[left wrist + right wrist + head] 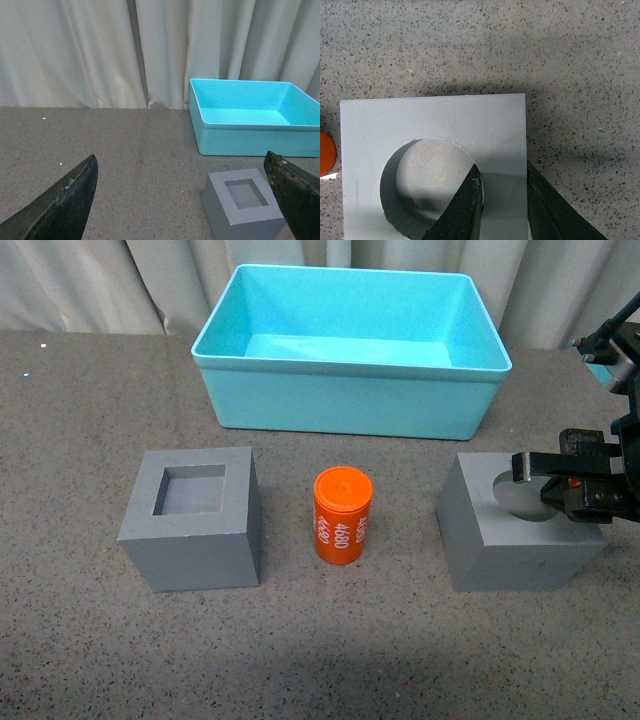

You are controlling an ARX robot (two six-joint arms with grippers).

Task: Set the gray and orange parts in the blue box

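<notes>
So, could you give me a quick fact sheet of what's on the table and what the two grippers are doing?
box: blue, empty, at the back
square-recess cube: front left, on table
cylinder: orange, upright, middle
round-hole cube: front right, on table
right gripper: one finger in the hole, one outside, seemingly clamping that wall
left gripper: open, holding nothing

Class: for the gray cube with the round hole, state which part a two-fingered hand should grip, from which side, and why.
On the round-hole gray cube, grip the wall between the hole and the outer face, coming from above. The hole opens upward, and the full cube looks wide for the fingers. The right hand straddles that wall.
</notes>
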